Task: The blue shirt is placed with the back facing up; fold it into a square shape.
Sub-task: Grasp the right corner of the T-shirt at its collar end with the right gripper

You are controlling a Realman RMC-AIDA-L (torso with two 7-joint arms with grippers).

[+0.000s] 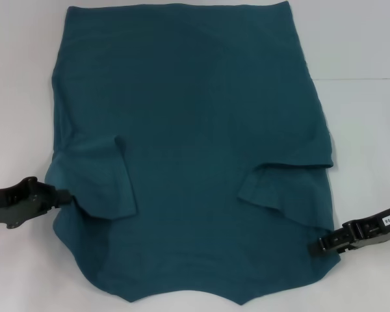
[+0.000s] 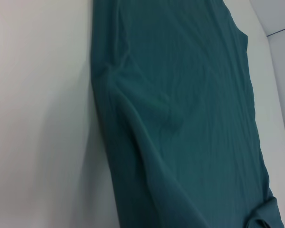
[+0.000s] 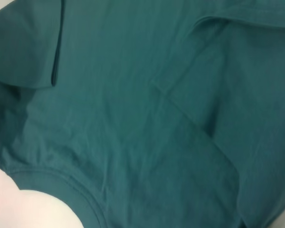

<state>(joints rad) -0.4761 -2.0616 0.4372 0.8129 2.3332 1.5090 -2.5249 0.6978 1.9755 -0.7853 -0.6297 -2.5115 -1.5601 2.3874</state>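
The blue shirt (image 1: 188, 130) lies spread on the white table, plain side up, hem far from me and neckline near the front edge. Both short sleeves are folded inward onto the body. My left gripper (image 1: 63, 197) is at the shirt's left shoulder edge, shut on the cloth, which draws to a point at its tip. My right gripper (image 1: 317, 247) rests low at the right shoulder edge, its tip overlapping the fabric. In the left wrist view the blue shirt (image 2: 180, 114) shows a raised ridge of cloth; in the right wrist view the blue shirt (image 3: 133, 123) fills the picture, with its curved neckline.
The white table (image 1: 364, 117) surrounds the shirt, with bare strips along both sides. A table seam runs at the far right. The shirt's neckline end reaches the front edge of the head view.
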